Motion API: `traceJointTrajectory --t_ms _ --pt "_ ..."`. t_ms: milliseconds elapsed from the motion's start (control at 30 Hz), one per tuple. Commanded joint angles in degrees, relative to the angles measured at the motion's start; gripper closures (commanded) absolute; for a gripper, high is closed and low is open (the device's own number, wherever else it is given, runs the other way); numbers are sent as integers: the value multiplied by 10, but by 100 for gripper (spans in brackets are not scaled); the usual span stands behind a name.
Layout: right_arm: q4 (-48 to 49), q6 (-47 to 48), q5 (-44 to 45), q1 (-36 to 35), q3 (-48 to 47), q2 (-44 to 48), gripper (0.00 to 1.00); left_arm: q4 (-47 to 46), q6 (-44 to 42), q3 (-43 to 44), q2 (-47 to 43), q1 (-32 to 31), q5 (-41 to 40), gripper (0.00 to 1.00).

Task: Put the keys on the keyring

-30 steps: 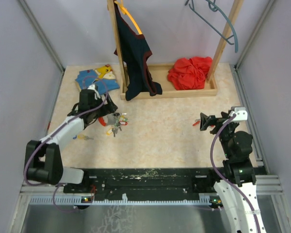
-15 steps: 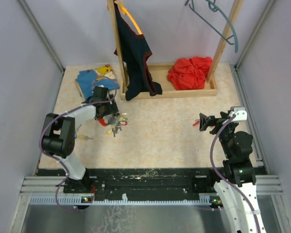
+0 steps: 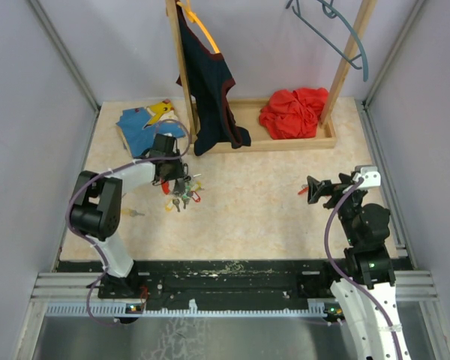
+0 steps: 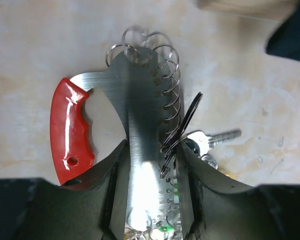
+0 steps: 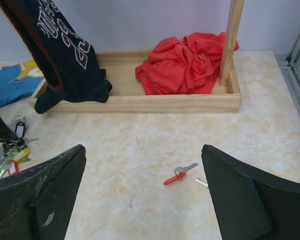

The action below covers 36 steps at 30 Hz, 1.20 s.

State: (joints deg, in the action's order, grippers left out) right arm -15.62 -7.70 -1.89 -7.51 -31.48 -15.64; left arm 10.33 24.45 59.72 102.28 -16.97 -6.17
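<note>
– Seeing the keys [image 4: 210, 140]?
– Yes, on surface [image 4: 40, 50] at left pincer [image 4: 150, 170], which is clamped on a red-handled steel strip [image 4: 140, 115]; keyring [image 4: 182, 122] leans against it; right pincer [image 5: 142, 165] wide apart, empty, over one red-tagged key [image 5: 179, 175].

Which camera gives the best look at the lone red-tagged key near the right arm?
Right wrist: the red-tagged key lies in plain sight, whole outline visible. Top external shows only a red speck beside the right hand. Left wrist misses it.

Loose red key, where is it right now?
Top view, right side: the red key lies on the table just left of the open right gripper, nearer than the wooden tray.
</note>
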Motion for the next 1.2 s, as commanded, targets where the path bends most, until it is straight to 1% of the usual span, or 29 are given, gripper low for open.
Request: traceJointTrajectory --t_ms 0,200,333,433,567,633,700,833,967,1067,1167 --pt "37 -13 -25 -4 -3 3 1 29 -10 -29 3 -33 80 59" --pt "50 -45 -98 -5 -3 -24 1 11 -47 -47 -30 -93 113 60" --pt "52 -70 -152 -4 -11 -75 1 -6 -79 -58 -55 -135 132 60" --pt "57 -99 -177 -4 -15 -116 1 -22 -108 -65 -68 -171 149 59" --pt "116 -141 -270 -4 4 -167 1 -26 -145 -58 -63 -217 160 55" --pt "163 -158 -335 -5 16 -197 1 -30 -148 -56 -64 -233 158 53" --pt "209 -173 -370 -4 31 -223 1 -41 -136 -66 -76 -236 161 50" --pt "262 -183 -364 -21 49 -282 1 -77 -114 -96 -118 -236 171 42" --pt "296 -191 -312 -90 48 -366 2 -103 -88 -127 -159 -233 164 36" --pt "358 -229 -287 -133 51 -457 7 -124 -50 -162 -193 -219 144 35" --pt "412 -280 -290 -149 42 -548 14 -142 -32 -203 -216 -191 151 37"
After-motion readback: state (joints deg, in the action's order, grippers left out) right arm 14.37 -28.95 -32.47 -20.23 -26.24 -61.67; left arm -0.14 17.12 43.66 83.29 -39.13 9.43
